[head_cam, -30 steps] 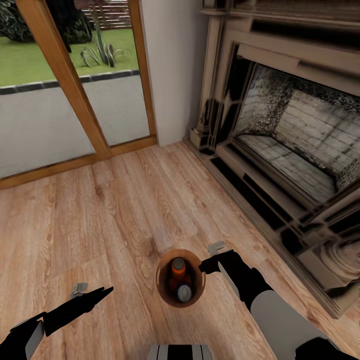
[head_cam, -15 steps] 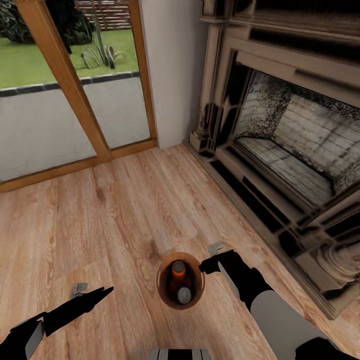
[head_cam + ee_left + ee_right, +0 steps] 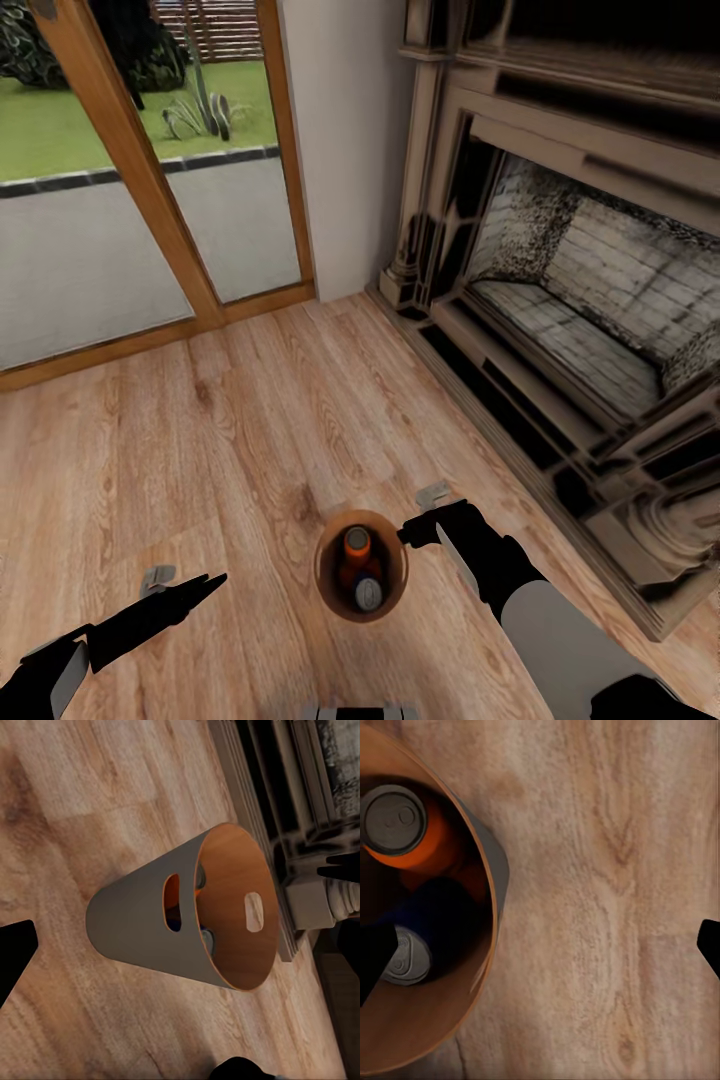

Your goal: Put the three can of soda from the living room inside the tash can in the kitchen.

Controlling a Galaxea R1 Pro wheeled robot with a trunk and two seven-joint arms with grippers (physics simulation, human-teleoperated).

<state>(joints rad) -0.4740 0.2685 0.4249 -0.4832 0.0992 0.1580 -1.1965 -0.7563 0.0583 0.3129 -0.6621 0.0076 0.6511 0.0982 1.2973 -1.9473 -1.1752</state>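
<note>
The tash can (image 3: pixel 361 565) stands upright on the wood plank floor (image 3: pixel 230 440) with your robot's arms either side of it, and cans are already inside: an orange can (image 3: pixel 356 545) and a blue can (image 3: pixel 368 592) show grey tops in its dark mouth. In the right wrist view the orange can (image 3: pixel 399 821) sits beside the blue one (image 3: pixel 406 952); a third can cannot be made out, though something orange shows behind them. Judged from this, at least two cans are binned, the third is unconfirmed, and the bin stands beside the fireplace (image 3: pixel 570 300) and a glass door (image 3: pixel 130 170), not in a kitchen, so it may yet need carrying there.

Your right gripper (image 3: pixel 425 513) hangs just beside the bin's rim on the fireplace side, its fingers spread wide and gripping nothing. Your left gripper (image 3: pixel 185 585) is well apart from the bin on the door side, fingers also parted, empty.
</note>
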